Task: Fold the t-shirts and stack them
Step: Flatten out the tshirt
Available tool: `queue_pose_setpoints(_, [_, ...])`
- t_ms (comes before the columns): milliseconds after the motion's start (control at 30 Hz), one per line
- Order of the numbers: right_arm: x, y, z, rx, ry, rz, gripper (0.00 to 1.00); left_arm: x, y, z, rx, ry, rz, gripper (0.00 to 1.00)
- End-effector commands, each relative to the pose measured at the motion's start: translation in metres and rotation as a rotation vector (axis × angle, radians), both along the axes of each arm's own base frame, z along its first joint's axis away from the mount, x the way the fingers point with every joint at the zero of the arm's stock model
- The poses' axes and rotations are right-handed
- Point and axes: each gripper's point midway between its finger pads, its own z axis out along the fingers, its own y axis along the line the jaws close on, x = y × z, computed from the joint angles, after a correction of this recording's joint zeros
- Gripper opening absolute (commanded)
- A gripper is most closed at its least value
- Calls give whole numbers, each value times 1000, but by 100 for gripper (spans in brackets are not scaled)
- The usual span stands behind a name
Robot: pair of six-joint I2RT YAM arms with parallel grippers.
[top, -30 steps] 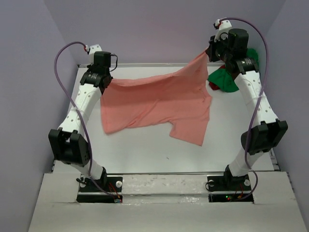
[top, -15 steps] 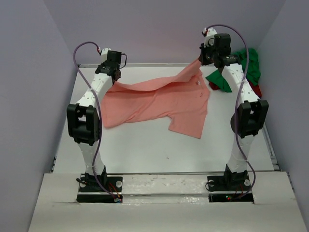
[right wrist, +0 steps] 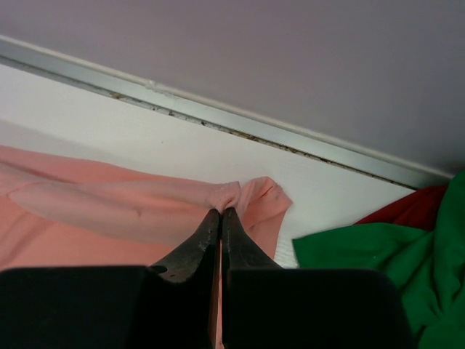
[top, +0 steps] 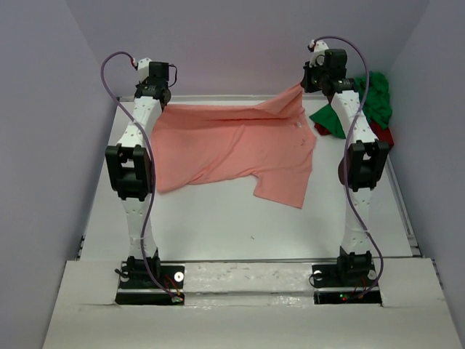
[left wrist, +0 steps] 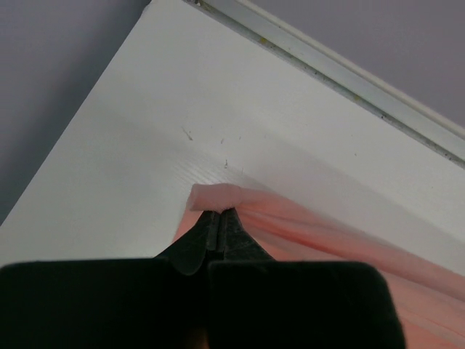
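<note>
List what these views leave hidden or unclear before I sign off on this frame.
Green shirt: top view, right arm covers part; right wrist view, frame edge cuts it.
Red cloth beside it: only a sliver shows, kind unclear.
Pink shirt: left wrist view, gripper body hides most.
Left gripper and right gripper: fingertips too small in top view.

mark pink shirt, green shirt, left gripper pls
pink shirt (top: 240, 149): top view, middle of its spread body.
green shirt (right wrist: 378, 254): right wrist view, flat fold at lower right.
left gripper (left wrist: 219, 215): left wrist view, fingertips shut on the pink shirt's edge.
</note>
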Motion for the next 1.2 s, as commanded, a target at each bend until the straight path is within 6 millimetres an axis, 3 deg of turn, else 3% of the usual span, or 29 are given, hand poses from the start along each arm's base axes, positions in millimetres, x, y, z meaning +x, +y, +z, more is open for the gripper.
queue_pose_setpoints(0, [15,-11,23,29,-75,-11,0,10,15,22,-5,-47,44,0])
queue_pose_setpoints(200, [30,-23,8,39,-71,-38,0,22,26,9,-17,-43,28,0])
queue_pose_setpoints(267, [35,-25,0,56,-63,-31,0,26,30,-4,-20,-23,29,16])
queue_pose_setpoints(300, [36,-26,-3,56,-59,-40,9,25,34,-9,-23,-6,36,31])
queue_pose_setpoints(333, [38,-27,-6,56,-56,-47,25,26,35,-12,-26,-1,40,50])
queue_pose_setpoints(367, [38,-26,-9,58,-51,-41,61,27,36,-14,-24,4,42,78])
queue_pose_setpoints(433, [36,-27,-10,50,-45,-44,77,24,38,-12,-22,1,60,99])
queue_pose_setpoints(467, [36,-28,-6,45,-53,-47,87,23,38,-2,-22,-18,55,99])
queue_pose_setpoints(533, [36,-37,1,35,-65,-68,92,20,41,7,-5,-36,62,99])
queue_pose_setpoints(567, [33,-37,5,34,-66,-66,95,16,43,25,-1,-69,69,99])
queue_pose_setpoints(633, [24,-41,34,39,-98,-90,98,5,46,51,11,-109,91,99])
queue_pose_setpoints(667, [22,-40,29,40,-81,-91,98,3,47,46,11,-96,95,99])
queue_pose_setpoints(700, [18,-41,34,44,-75,-95,98,-6,47,68,7,-131,101,99])
queue_pose_setpoints(733, [8,-40,57,71,-91,-110,99,-16,47,65,5,-106,106,99])
queue_pose_setpoints(767, [-2,-41,47,85,-42,-126,100,-29,41,84,-17,-136,108,99])
queue_pose_setpoints(800, [-11,-39,50,104,-24,-125,99,-40,37,85,-26,-125,107,99])
queue_pose_setpoints(833, [-29,-34,80,172,-42,-139,98,-53,31,64,-37,-70,98,99])
queue_pose_setpoints(867, [-42,-32,51,195,43,-154,97,-69,17,79,-57,-97,73,99])
queue_pose_setpoints(933, [-67,-12,47,238,67,-133,96,-91,0,66,-75,-74,48,99])
queue_pose_setpoints(967, [-82,-6,82,277,-13,-141,96,-115,-7,49,-82,-31,27,99])
queue_pose_setpoints(1000, [-97,-2,51,277,57,-151,95,-126,-14,42,-91,-20,16,99])
queue_pose_setpoints(1033, [-106,2,52,294,62,-159,90,-145,-22,12,-77,54,1,98])
queue_pose_setpoints(1067, [-121,7,67,306,43,-153,86,-158,-22,12,-75,61,-2,97])
queue_pose_setpoints(1100, [-131,7,52,304,80,-159,84,-167,-22,4,-77,84,15,95])
queue_pose_setpoints(1133, [-137,6,52,304,83,-159,82,-183,-17,-7,-63,141,38,94])
queue_pose_setpoints(1167, [-142,1,52,293,80,-212,72,-198,-15,-23,-57,192,47,87])
